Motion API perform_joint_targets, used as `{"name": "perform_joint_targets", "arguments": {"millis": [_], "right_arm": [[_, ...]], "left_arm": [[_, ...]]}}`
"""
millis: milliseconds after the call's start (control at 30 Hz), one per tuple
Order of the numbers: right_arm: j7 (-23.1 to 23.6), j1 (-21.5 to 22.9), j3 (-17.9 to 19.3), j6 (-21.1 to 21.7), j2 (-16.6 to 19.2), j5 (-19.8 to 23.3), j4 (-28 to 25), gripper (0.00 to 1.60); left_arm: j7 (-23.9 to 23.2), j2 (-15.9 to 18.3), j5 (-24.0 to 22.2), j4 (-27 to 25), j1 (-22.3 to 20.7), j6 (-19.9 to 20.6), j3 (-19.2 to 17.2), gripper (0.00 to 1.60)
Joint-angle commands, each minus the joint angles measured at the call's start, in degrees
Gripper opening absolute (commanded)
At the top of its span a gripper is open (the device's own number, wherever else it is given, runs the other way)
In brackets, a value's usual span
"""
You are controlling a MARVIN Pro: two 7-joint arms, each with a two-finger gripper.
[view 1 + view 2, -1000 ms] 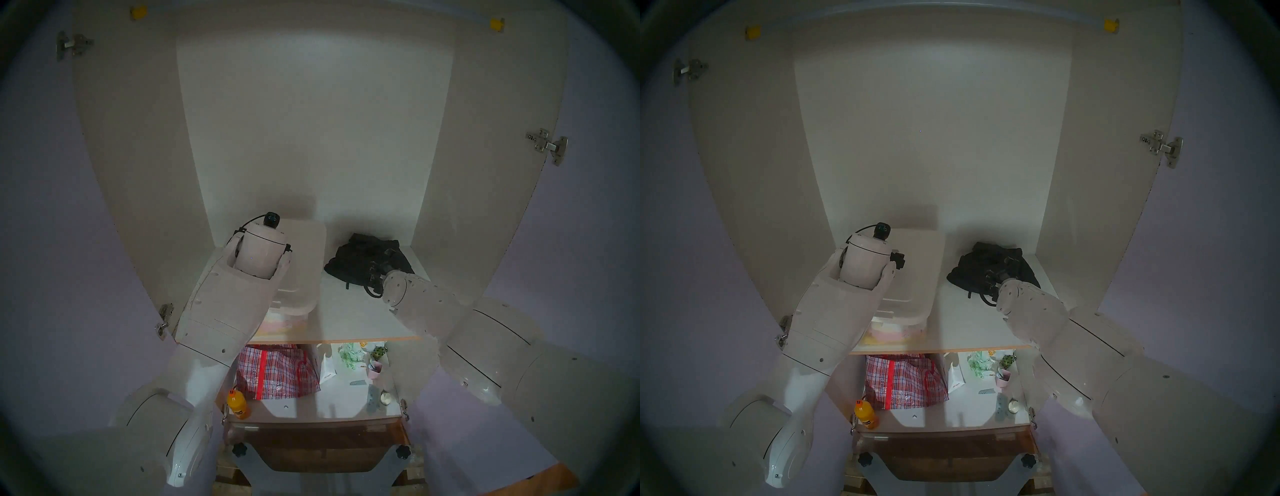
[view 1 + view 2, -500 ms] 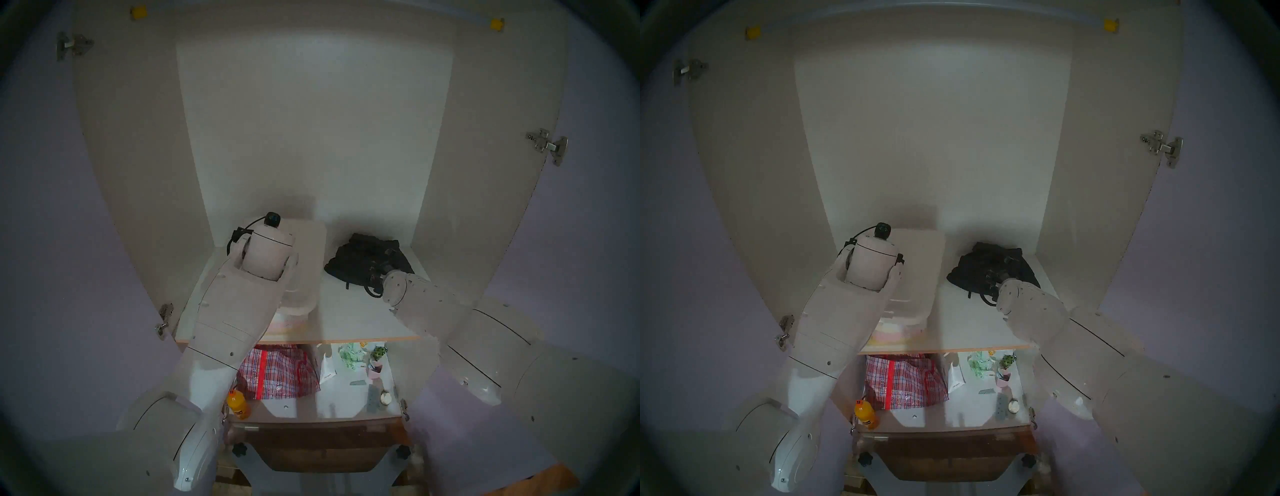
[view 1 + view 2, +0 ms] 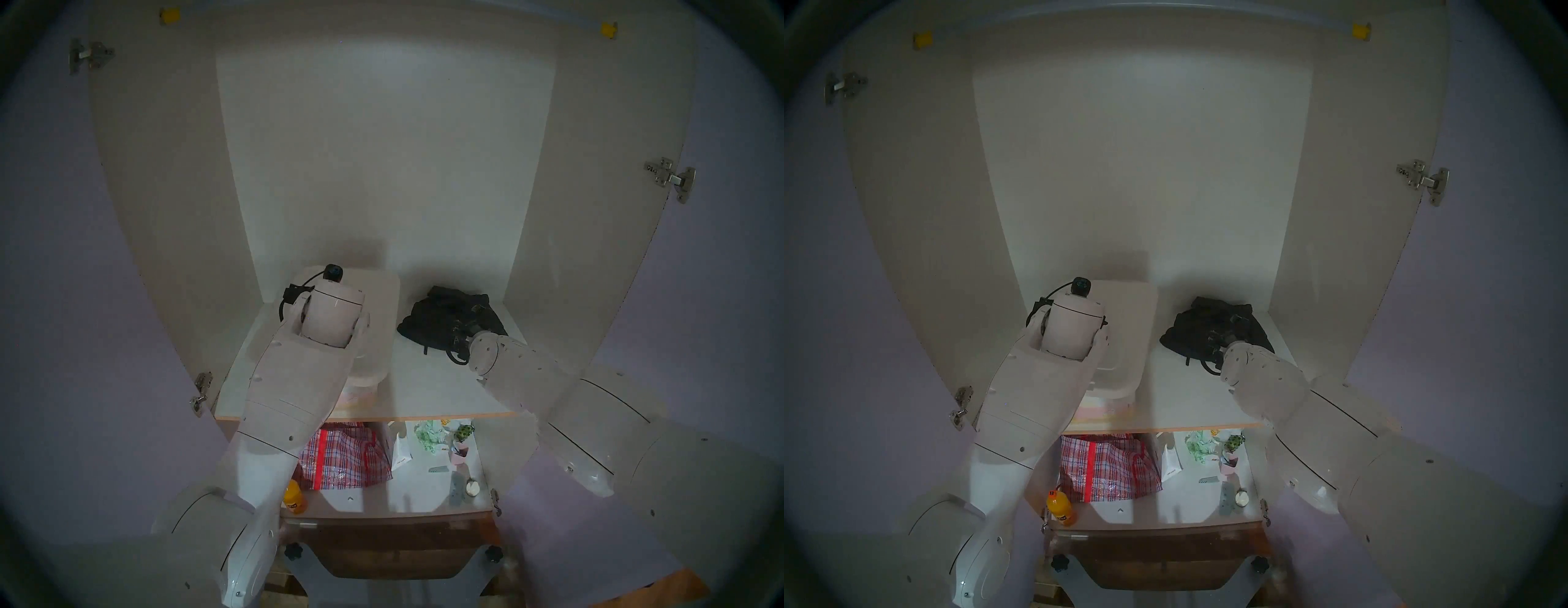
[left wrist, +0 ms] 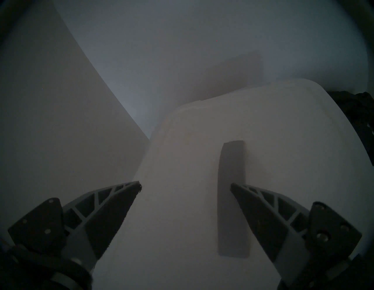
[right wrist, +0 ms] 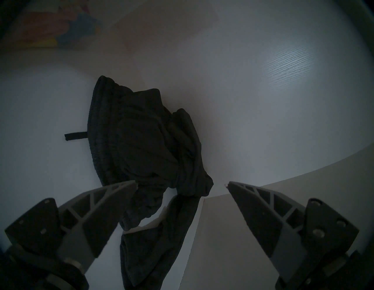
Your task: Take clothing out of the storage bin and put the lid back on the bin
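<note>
On the upper cabinet shelf, the white lid (image 3: 379, 314) lies on top of the clear storage bin (image 3: 360, 397), whose front wall shows pale cloths inside. My left gripper (image 4: 185, 184) is open over the lid (image 4: 202, 158); one fingertip is at the lid's left edge and the other is over its grey strip handle (image 4: 232, 212). The black clothing (image 3: 445, 318) lies bunched on the shelf to the right of the bin. My right gripper (image 5: 181, 183) is open just above the clothing (image 5: 141, 137), holding nothing. In the head views both grippers are hidden behind their wrists.
Cabinet side walls close in the shelf (image 3: 424, 382) left and right, with its back wall behind. On the lower shelf are a red-and-white checked bag (image 3: 343, 458), an orange bottle (image 3: 295, 499) and several small items (image 3: 458, 446). Door hinges (image 3: 201, 390) stick out at the sides.
My left arm has swung slightly to the right over the lid, with its gripper still open. The right arm, the lid and the clothing have not moved.
</note>
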Motion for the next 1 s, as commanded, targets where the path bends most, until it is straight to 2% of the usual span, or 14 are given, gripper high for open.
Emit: {"name": "perform_joint_targets", "arguments": {"millis": [0,467,967], "right_arm": [[-0.8,1.6,0.2,0.1,-0.1,0.0,-0.8,1.60],[-0.8,1.5,0.7,0.1,-0.1,-0.4,-0.8,1.60],[-0.7,1.5,1.2,0.1,-0.1,-0.9,-0.8,1.60]], "left_arm": [[0.6,-1.4,-0.7,-1.1,-0.4,-1.6,-1.2,1.60],[2.8,-2.7,-2.9,-2.6,-0.7,-4.3,-4.5,1.60],[3.3,-5.3,-7.0,-4.8,1.0,-9.1,-7.8,1.60]]}}
